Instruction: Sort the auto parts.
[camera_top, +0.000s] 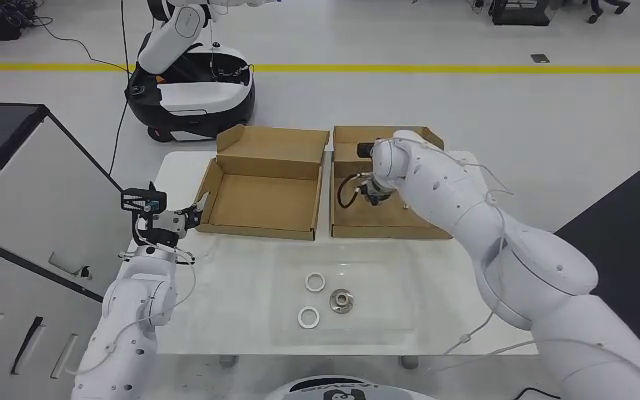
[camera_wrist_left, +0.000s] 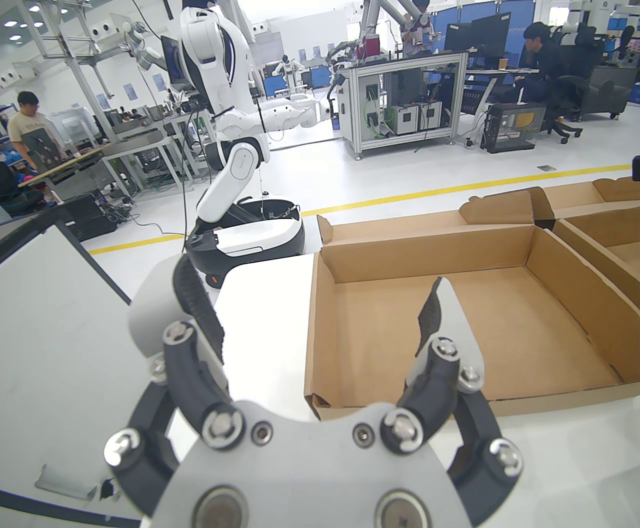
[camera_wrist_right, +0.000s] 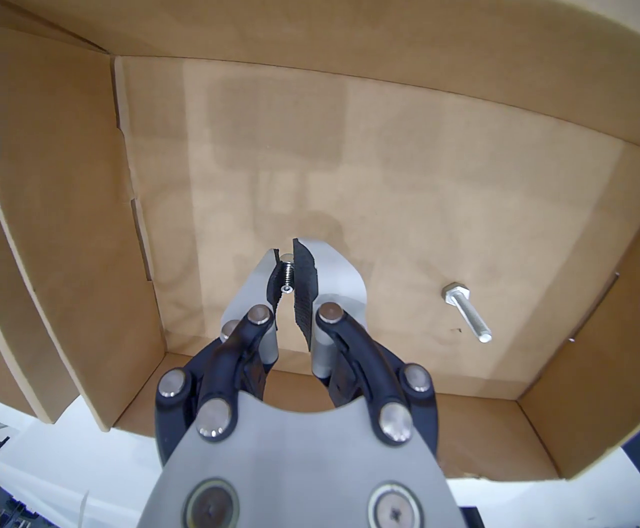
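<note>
Right gripper (camera_wrist_right: 288, 272) pinches a small screw (camera_wrist_right: 286, 278) inside the right box (camera_wrist_right: 400, 170), near a long bolt (camera_wrist_right: 467, 312). Left gripper (camera_wrist_left: 311, 280) is wide open.

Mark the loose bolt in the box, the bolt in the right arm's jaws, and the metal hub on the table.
loose bolt (camera_wrist_right: 468, 313), right wrist view, mid-shank.
held bolt (camera_wrist_right: 286, 276), right wrist view, threads showing between the jaws.
metal hub (camera_top: 342, 299), top view, its centre.

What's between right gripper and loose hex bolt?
Bare floor of brown cardboard box separates right gripper, gripping small silver screw, from silver hex bolt; right wrist view.
</note>
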